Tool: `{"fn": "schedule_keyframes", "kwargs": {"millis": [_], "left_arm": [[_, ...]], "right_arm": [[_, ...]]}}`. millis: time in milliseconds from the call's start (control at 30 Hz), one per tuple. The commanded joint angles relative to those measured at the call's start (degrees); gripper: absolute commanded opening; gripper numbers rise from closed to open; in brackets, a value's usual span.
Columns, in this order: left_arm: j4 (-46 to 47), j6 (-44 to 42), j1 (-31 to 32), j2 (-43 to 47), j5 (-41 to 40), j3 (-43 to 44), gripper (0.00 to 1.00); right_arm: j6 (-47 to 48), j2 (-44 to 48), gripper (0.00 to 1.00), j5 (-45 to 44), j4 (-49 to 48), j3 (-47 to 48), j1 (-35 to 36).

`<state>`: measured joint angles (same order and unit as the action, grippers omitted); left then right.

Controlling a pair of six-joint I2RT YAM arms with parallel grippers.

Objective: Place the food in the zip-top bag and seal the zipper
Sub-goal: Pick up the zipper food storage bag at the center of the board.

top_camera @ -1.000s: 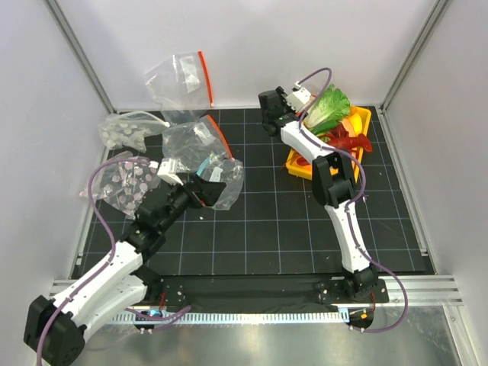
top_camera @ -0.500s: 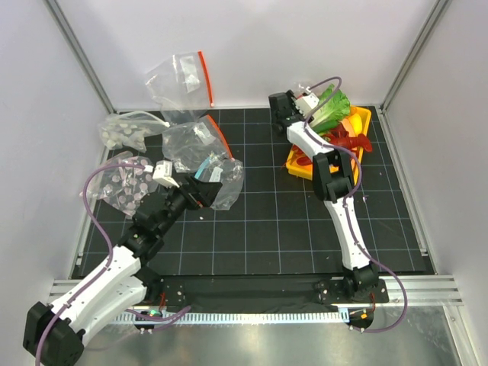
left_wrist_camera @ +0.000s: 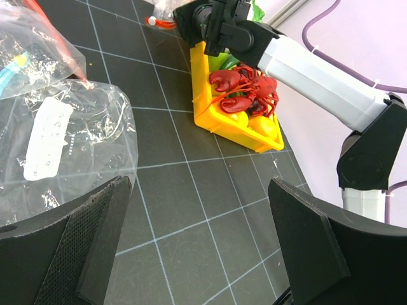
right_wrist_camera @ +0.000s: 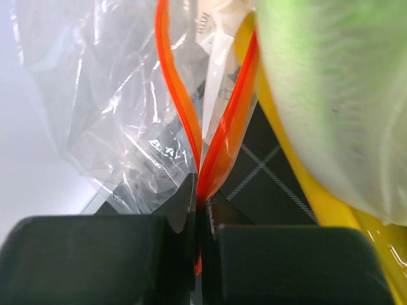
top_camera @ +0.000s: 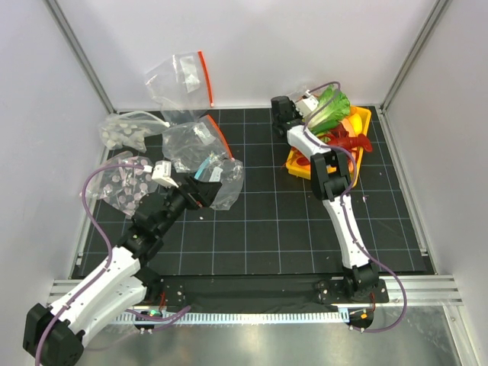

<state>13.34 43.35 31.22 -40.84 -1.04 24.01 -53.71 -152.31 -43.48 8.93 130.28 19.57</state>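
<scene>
at the far right of the black gridded table point(top_camera: 274, 221), the right tool point(right_wrist_camera: 198, 203) is clamped shut on one end of the zipper point(right_wrist_camera: 224, 143), the red-orange strip of the clear zip-top bag point(right_wrist_camera: 108, 95). from the pinch the strip's two halves spread apart, leaving the mouth parted. a white printed label shows through the crinkled plastic near the top of the right wrist view. the green lettuce point(right_wrist_camera: 331, 95) sits just beside that mouth, blurred and close to the lens, resting in the yellow tray point(left_wrist_camera: 232, 130). the tray also holds a red lobster point(left_wrist_camera: 245, 86) and a yellow-orange piece point(top_camera: 354, 122). from above, the held bag is hard to make out against the right arm; only the tool's place at the tray's far left corner is plain.

well apart on the left side of the table, the left tool point(left_wrist_camera: 198, 184) hangs with its fingers spread wide and nothing between them. just beside it lies another clear bag point(left_wrist_camera: 76, 140) with a white label. a dotted pouch point(top_camera: 122, 183) lies at the left edge, and a further clear bag point(top_camera: 179, 80) rests against the back wall.
</scene>
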Motion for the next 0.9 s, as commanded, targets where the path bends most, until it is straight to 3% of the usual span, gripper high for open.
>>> {"fn": "schedule_keyframes", "kwargs": {"millis": [0,133,333,533,867], "left_arm": [[1.2,0.0,0.2,0.8,-0.3,0.1,0.94],[1.0,0.0,0.2,0.7,-0.4,0.2,0.95],[-1.0,-0.8,0.2,0.3,-1.6,1.1,0.94],[-1.8,-1.7,0.2,0.3,-2.7,1.6,0.94],[-3.8,-2.3,0.2,-0.6,-3.8,3.0,0.94]], "right_arm": [[5.5,3.4,0.01,-2.6,-7.4,-0.5,1.3],[14.0,9.0,0.01,2.0,-19.2,-8.7,3.1],[21.4,13.6,0.01,7.1,-22.5,-10.6,6.6],[24.9,17.5,0.01,23.3,-26.5,-13.7,8.4],[29.4,31.3,0.01,25.3,-29.6,-27.2,13.0]]}}
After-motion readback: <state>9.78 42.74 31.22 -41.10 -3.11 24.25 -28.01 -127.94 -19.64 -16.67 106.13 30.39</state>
